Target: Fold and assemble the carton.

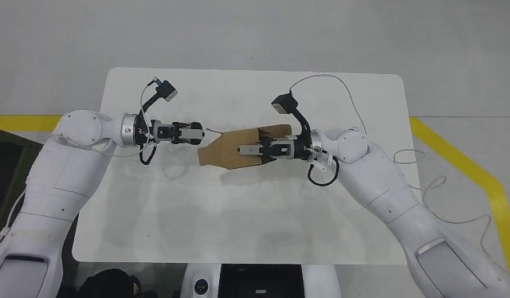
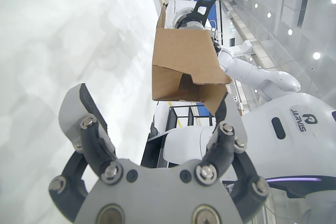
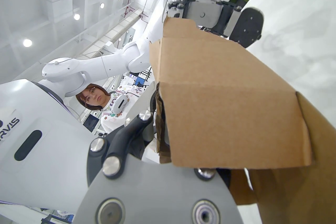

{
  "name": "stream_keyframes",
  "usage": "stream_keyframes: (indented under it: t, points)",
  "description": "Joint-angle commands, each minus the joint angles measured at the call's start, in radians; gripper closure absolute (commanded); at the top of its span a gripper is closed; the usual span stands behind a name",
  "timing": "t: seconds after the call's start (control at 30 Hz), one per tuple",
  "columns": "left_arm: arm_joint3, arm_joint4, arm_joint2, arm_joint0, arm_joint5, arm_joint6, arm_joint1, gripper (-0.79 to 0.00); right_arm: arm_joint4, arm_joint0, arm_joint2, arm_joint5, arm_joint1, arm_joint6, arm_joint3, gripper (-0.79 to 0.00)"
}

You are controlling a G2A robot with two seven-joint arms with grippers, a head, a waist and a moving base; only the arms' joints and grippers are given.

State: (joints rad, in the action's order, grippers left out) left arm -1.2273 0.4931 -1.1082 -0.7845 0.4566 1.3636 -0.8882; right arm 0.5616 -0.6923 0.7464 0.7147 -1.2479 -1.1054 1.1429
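Observation:
A brown cardboard carton (image 1: 231, 149), partly opened into a sleeve with loose flaps, is held over the middle of the white table (image 1: 255, 234). My right gripper (image 1: 250, 150) is shut on its right-hand part, one finger lying across the top panel. In the right wrist view the carton (image 3: 225, 104) hides the right finger of that gripper. My left gripper (image 1: 203, 132) is just left of the carton, open, with nothing between its fingers. In the left wrist view, one fingertip (image 2: 223, 107) sits close to a corner flap of the carton (image 2: 183, 59).
The table's front and back parts hold nothing else. A thin cable (image 1: 351, 99) loops over the table's back right. Yellow floor tape (image 1: 454, 150) runs beside the table.

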Motion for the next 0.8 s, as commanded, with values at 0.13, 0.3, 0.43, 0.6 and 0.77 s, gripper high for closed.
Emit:
stream_keyframes:
  t: [0.13, 0.3, 0.43, 0.6, 0.77]
  points:
    - [0.002, -0.004, -0.022, -0.008, 0.011, -0.018, 0.004, -0.785, 0.003, 0.003, -0.016, -0.018, 0.000, -0.018, 0.005, 0.000]
    - [-0.004, -0.005, -0.011, -0.010, -0.004, -0.009, 0.001, -0.785, 0.007, 0.011, -0.034, -0.025, -0.003, -0.025, 0.019, 0.000]
    - [-0.015, -0.014, 0.005, -0.005, -0.009, 0.003, -0.003, -0.785, 0.019, 0.017, -0.041, -0.018, -0.005, -0.018, 0.026, 0.000]
    - [-0.030, -0.016, 0.010, -0.007, -0.008, 0.008, -0.006, -0.785, 0.013, 0.019, -0.029, 0.015, -0.002, 0.015, 0.015, 0.000]
    - [-0.044, -0.021, 0.015, -0.012, -0.010, 0.010, -0.007, -0.785, 0.010, 0.016, -0.024, 0.024, 0.002, 0.024, 0.021, 0.000]
